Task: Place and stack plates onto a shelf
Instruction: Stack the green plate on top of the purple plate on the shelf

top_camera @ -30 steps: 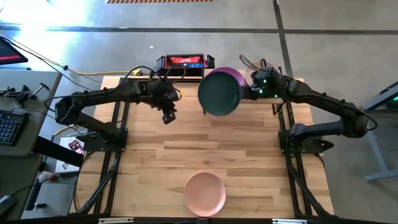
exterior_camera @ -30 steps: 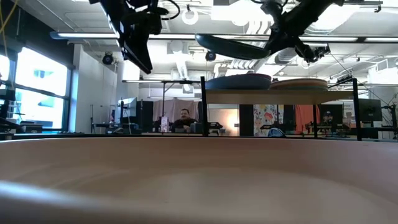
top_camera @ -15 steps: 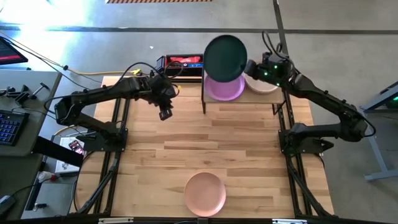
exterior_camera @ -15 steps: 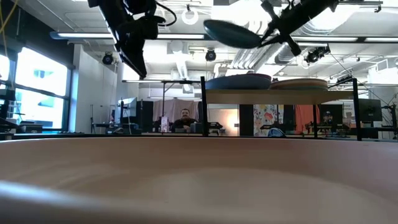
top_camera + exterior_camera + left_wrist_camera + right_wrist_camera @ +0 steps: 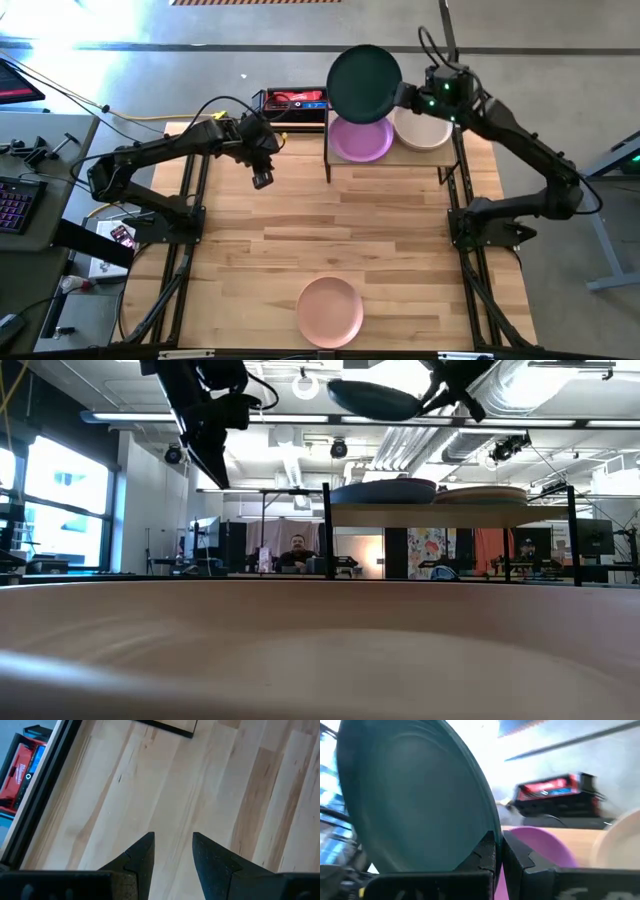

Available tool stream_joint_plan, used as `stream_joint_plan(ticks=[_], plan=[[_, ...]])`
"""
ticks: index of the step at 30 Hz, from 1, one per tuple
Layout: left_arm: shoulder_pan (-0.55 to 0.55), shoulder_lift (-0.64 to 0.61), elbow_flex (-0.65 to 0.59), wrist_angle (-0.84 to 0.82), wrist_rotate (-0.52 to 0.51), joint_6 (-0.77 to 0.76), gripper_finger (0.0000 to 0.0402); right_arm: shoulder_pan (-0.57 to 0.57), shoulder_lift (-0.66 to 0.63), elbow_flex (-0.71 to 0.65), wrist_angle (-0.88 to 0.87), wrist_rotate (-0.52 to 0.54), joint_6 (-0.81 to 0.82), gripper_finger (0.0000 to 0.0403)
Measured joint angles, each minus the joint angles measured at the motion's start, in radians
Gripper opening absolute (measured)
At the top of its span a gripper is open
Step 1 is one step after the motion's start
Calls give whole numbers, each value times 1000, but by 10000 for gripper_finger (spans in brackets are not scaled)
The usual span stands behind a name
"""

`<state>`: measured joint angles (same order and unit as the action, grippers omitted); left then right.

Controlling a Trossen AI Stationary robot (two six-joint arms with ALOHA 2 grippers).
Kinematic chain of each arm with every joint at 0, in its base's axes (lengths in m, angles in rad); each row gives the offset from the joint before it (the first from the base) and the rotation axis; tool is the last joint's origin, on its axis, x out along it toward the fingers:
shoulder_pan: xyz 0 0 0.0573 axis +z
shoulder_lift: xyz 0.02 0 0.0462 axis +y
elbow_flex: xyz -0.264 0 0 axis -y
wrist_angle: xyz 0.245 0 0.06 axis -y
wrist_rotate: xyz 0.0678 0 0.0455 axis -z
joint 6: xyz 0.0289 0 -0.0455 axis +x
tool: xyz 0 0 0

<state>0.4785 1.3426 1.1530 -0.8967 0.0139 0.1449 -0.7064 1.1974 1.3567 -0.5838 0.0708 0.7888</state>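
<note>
Teal plate (image 5: 364, 83) lifted higher over shelf (image 5: 390, 160)

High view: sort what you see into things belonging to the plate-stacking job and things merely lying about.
Job:
dark teal plate in right gripper
purple plate on shelf
beige plate on shelf
pink plate on tabletop
left gripper, empty

Lying about:
red-and-black box
keyboard
</note>
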Motion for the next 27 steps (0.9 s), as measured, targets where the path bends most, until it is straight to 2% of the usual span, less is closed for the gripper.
stream_joint_plan(ticks=[4,11,17,27], plan=[[2,0,0,0,0,24,122,-33,70,120,-163,-2,2,0],[2,0,0,0,0,42,122,-94,199,239,-389,-111,14,0],[2,0,0,-4,0,43,122,-101,273,248,-462,-185,-4,0],[2,0,1,-34,0,40,122,-95,348,249,-561,-187,-45,0]])
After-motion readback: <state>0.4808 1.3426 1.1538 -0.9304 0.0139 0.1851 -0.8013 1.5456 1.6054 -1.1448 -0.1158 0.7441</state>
